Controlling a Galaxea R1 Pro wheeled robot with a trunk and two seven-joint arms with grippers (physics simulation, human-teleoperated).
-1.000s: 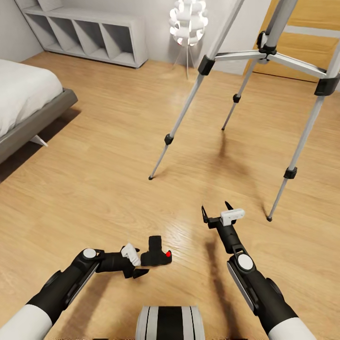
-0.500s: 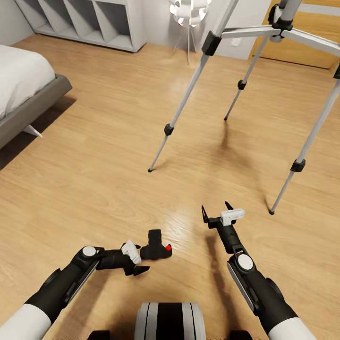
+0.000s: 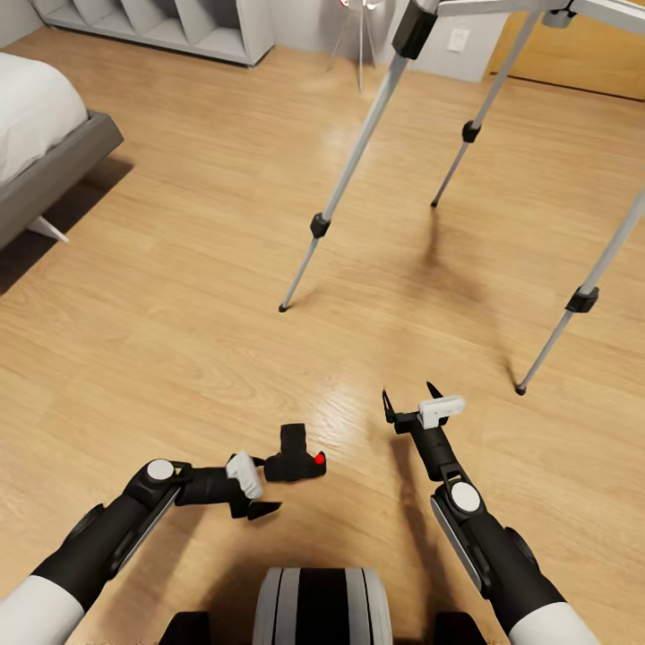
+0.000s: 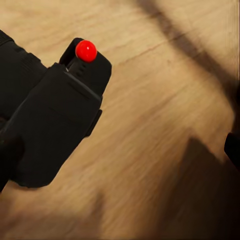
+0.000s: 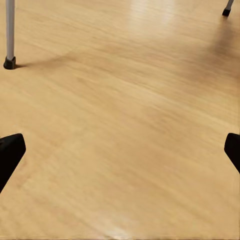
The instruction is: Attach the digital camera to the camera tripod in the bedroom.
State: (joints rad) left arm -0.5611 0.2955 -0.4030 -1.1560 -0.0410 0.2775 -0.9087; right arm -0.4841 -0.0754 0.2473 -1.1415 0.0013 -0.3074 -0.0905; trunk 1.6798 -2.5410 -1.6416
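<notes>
Below, boxy matte-black digital camera (image 3: 296, 461) in left claw (image 3: 261, 486), glossy wood planks (image 3: 179, 313)

Digital camera (image 4: 52, 117) — over wood floor (image 4: 160, 125)

Camera tripod (image 3: 358, 152) head and upper legs cut off by the head view's top edge.

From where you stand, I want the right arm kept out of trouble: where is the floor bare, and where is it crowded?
Bare planks run from the right tool to the camera tripod feet, and leftward to the bed. It is crowded around the left tool, which holds the digital camera.
</notes>
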